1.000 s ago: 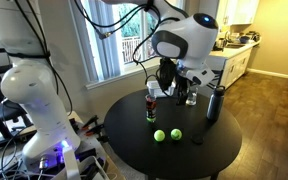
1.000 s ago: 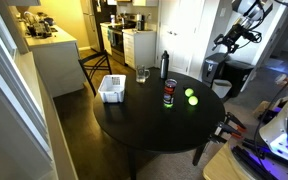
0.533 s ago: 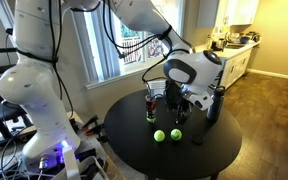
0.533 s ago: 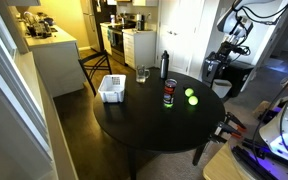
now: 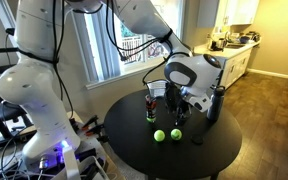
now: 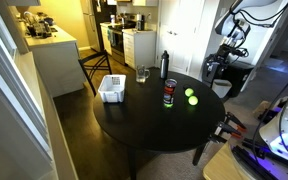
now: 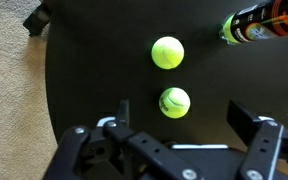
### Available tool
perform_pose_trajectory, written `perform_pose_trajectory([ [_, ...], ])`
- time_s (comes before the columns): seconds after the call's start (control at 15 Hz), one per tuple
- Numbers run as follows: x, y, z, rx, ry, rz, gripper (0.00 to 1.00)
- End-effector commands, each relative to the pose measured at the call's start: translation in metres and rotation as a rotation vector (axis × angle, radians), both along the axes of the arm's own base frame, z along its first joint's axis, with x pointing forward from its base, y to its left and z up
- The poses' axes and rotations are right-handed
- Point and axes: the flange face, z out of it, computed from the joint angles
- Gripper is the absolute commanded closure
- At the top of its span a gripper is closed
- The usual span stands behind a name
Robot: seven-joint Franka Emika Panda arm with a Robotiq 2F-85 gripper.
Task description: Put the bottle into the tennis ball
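The bottle (image 5: 151, 105), with a dark top, a red band and a greenish lower part, stands upright on the round black table (image 5: 209, 155). It also shows in an exterior view (image 6: 169, 93) and at the top right edge of the wrist view (image 7: 252, 25). Two tennis balls lie close together near it (image 5: 159, 135) (image 5: 176, 131) (image 6: 189, 94) (image 6: 194, 101) (image 7: 167, 52) (image 7: 174, 102). My gripper (image 7: 179, 110) is open and empty. It hangs above the table over the nearer ball (image 5: 174, 105) and is apart from the bottle.
A dark-grey metal flask (image 5: 214, 103) (image 6: 164, 65) stands near the gripper. A clear glass (image 6: 142, 74) and a white bin (image 6: 111, 88) sit further along the table. Beige carpet (image 7: 9, 100) shows beyond the table edge. A window is behind.
Over the last second the arm has come down some way but is still well above the table by the balls. In the last half second it has barely moved.
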Motion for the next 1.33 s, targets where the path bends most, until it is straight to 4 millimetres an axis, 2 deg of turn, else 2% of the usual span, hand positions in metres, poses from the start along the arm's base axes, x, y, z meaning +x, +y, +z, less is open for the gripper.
perform_pose_trajectory([
  [0.0, 0.0, 0.0, 0.001, 0.0, 0.001, 0.0, 0.0],
  [0.07, -0.005, -0.003, 0.002, -0.008, -0.025, 0.009, 0.0],
  [0.2, 0.0, -0.008, -0.02, -0.076, -0.023, -0.017, 0.0],
  [0.4, 0.017, -0.02, -0.067, -0.228, -0.108, -0.123, 0.0],
  [0.6, 0.035, -0.015, -0.112, -0.296, -0.14, -0.197, 0.0],
  [0.73, 0.05, -0.008, -0.133, -0.321, -0.166, -0.199, 0.0],
  [1.07, 0.094, 0.015, -0.139, -0.269, -0.275, -0.177, 0.0],
  [1.27, 0.112, 0.031, -0.151, -0.223, -0.272, -0.164, 0.0],
])
